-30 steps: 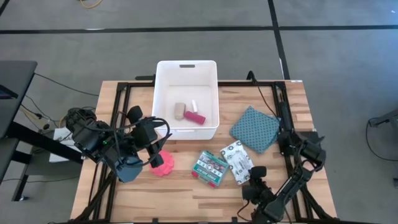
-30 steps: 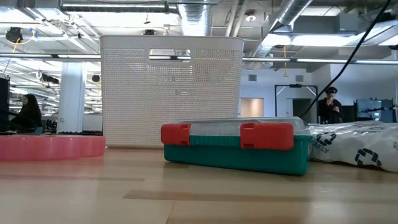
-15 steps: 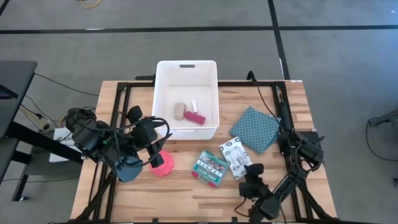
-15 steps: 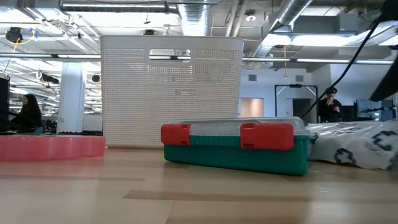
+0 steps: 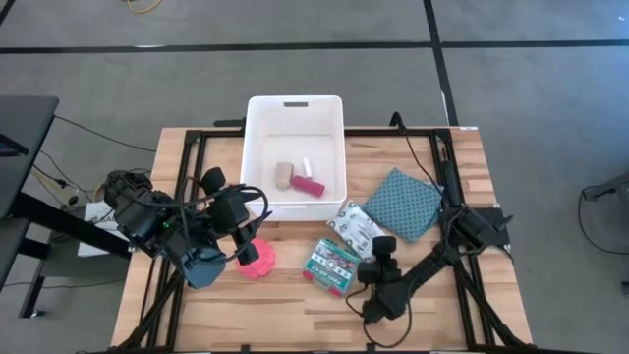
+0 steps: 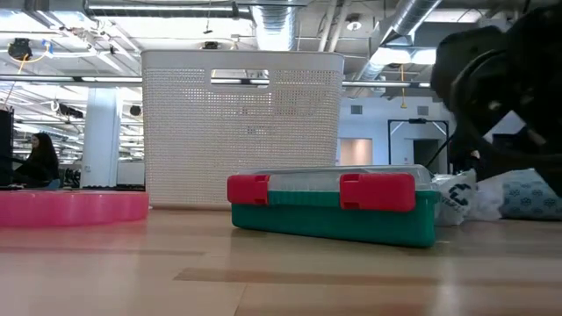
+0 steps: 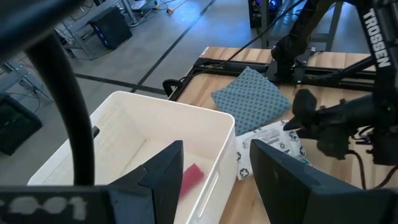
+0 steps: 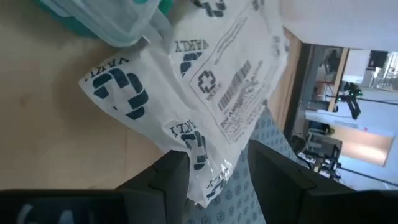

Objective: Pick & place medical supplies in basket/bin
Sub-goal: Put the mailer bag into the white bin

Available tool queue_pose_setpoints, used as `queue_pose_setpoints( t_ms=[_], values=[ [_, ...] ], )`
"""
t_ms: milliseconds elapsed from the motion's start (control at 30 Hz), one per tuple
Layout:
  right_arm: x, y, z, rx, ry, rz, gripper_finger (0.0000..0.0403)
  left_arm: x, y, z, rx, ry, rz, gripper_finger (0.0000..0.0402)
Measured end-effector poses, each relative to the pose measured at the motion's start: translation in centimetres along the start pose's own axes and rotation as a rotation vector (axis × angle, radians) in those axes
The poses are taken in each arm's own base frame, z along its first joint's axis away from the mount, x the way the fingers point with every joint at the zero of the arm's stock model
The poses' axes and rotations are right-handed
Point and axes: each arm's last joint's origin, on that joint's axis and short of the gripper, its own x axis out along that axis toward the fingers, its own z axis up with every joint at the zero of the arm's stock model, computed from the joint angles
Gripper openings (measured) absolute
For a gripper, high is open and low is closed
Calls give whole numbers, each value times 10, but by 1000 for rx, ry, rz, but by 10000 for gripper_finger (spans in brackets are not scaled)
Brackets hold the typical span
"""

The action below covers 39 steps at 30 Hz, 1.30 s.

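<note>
Left claw [image 5: 244, 239] parked over pink spiky disc [image 5: 259, 262], fingers apart, empty. White black-patterned pouch [image 5: 356, 226] on desk [image 5: 295, 305] between white bin [image 5: 295, 157] and teal cloth [image 5: 404, 203], long axis diagonal. Right claw [image 5: 381, 264] just beside pouch's near end; grip state unclear.

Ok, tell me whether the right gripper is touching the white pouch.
Touching. In the right wrist view the white pouch has its corner down between the fingers of the right gripper, lying against them.

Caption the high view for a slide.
Right gripper closes on the white pouch near the bin; left gripper waits.
</note>
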Motion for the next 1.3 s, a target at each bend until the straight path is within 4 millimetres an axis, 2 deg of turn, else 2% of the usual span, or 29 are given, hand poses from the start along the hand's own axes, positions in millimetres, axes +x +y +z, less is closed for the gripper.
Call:
queue_pose_setpoints(
  t_ms=[233,400,533,900,1033,1300],
  values=[
    [12,-4,16,-92,-68,1,136,0,0,0,1,6,-8,176],
    [18,-11,24,-90,-130,-95,129,0,0,0,4,6,-8,176],
    [24,-16,27,-80,-109,-95,127,0,0,0,4,7,-8,176],
    [23,-12,36,-159,-159,-37,123,0,0,0,4,7,-9,176],
    [22,-14,33,-152,-133,-7,99,0,0,0,5,7,-9,176],
    [21,-13,34,-150,-116,69,26,0,0,0,4,7,-9,176]
  ],
)
